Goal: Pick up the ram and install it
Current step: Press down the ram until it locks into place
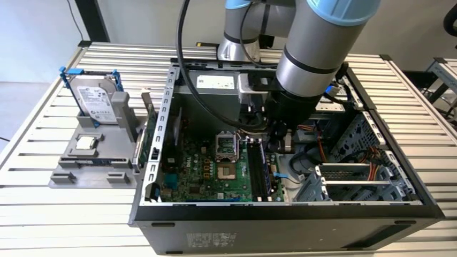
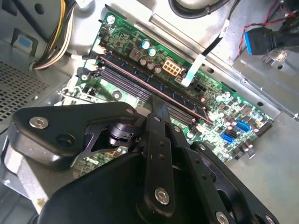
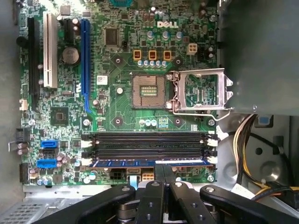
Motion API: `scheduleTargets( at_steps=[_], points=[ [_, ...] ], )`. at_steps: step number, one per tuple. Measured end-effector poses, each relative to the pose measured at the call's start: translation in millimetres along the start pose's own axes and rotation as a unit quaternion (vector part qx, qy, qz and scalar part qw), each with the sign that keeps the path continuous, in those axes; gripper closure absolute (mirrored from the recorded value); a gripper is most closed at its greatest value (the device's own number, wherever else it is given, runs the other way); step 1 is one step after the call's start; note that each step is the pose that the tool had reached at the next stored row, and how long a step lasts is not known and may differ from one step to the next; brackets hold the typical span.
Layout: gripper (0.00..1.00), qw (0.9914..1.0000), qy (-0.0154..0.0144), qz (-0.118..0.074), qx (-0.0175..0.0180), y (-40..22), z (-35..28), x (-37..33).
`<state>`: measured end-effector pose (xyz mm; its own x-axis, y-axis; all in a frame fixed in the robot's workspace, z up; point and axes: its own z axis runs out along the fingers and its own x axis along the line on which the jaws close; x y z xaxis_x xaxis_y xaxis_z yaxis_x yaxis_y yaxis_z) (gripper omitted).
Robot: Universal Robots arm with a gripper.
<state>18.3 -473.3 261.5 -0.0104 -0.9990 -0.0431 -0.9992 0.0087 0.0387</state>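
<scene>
Exterior view: I am watching the arm reaching down into the open computer case (image 1: 171, 160), standing on a slatted table (image 1: 43, 214).
Second wrist view: the pincer (image 2: 156, 105) is pressing onto the memory slots (image 2: 140, 81).
First wrist view: the ram (image 3: 149, 163) is sitting in the nearest slot, the pincer clenching on its edge, I judge to seat it.

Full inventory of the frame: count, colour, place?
computer case: 1, black and silver, open, on the table
table: 1, pale slatted metal, under everything
motherboard: 1, green, inside the case
ram: 1, blue-edged, in the memory slot nearest the gripper
hard drive: 1, silver with blue brackets, upright in the holder
processor chip: 1, silver, on the holder
holder: 1, grey, exterior view's left of the case
arm: 1, silver and blue, reaching into the case
gripper: 1, black, at the ram
</scene>
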Motion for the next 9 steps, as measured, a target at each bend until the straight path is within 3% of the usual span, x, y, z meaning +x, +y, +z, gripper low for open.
scheduleTargets(
  at_steps=[9],
  points=[
    [1.00, 1.00000, -0.0002, -0.001, 0.0000, -2.6, 1.0, 0.0]
  ],
)
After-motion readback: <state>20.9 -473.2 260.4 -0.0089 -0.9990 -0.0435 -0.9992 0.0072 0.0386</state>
